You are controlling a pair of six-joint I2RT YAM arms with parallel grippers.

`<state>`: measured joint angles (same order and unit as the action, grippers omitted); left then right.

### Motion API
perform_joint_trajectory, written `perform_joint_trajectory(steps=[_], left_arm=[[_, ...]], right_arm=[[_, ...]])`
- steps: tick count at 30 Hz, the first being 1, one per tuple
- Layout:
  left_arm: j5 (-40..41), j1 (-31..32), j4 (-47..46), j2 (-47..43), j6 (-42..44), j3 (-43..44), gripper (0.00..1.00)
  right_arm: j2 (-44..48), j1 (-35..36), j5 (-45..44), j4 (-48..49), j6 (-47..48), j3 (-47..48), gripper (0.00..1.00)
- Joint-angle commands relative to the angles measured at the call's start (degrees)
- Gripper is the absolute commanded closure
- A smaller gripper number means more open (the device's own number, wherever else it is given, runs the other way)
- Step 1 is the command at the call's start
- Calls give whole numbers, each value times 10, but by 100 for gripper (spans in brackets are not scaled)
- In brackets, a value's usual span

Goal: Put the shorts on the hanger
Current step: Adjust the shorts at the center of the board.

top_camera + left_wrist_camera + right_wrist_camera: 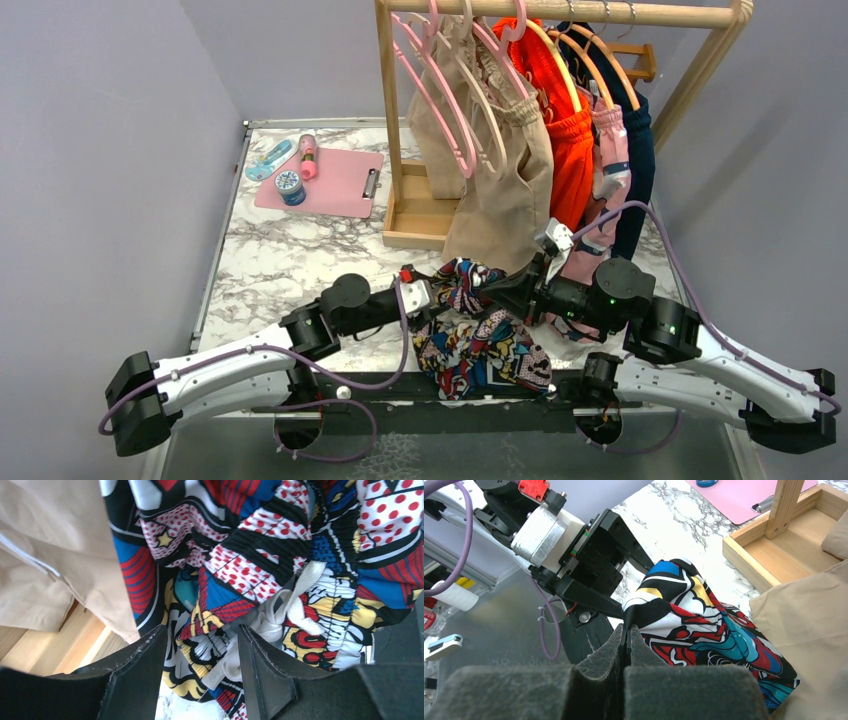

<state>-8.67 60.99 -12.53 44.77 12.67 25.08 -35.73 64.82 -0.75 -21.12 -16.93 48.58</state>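
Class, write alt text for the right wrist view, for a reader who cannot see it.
The right gripper is shut on an edge of the comic-print shorts, with a marble table behind. The left gripper meets the fabric from the far side; a wooden rack base stands beyond.

Robot lab cell from where I sit, not a home. The marble-look bench (290, 250) is boxed in by bare lilac walls (100, 150) left of, right of and behind the wooden garment rack (390, 120). The rack is a small prop with pink hangers (420, 80) and clothes (500, 190) on its rail. There's a pink clipboard (330, 185) just left of it. In front of the rack, the left arm (230, 365) and right arm (720, 365) are bolted at the bench edge, with purple cables (405, 330) looped loose.
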Motion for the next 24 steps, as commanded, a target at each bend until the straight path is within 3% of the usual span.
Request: perform_joint_trajectory(steps=[1, 5, 7, 9, 13, 15, 20, 24], left_arm=[[-27, 16, -37, 19, 10, 20, 44], [-9, 30, -49, 31, 11, 15, 44], [3, 33, -55, 39, 11, 14, 49], [22, 34, -61, 45, 11, 12, 60], [85, 34, -86, 41, 15, -10, 92], [113, 34, -101, 29, 17, -21, 100], [189, 34, -91, -5, 21, -15, 100], [291, 34, 34, -41, 29, 56, 100]], right_arm=[[3, 3, 7, 29, -8, 16, 99], [3, 3, 7, 30, -8, 15, 99], [1, 3, 8, 31, -9, 15, 99], [0, 3, 10, 30, -9, 15, 99], [0, 3, 11, 28, -8, 14, 99], [0, 3, 10, 25, -9, 11, 99], [1, 3, 4, 24, -8, 6, 99], [-9, 3, -21, 15, -6, 6, 99]])
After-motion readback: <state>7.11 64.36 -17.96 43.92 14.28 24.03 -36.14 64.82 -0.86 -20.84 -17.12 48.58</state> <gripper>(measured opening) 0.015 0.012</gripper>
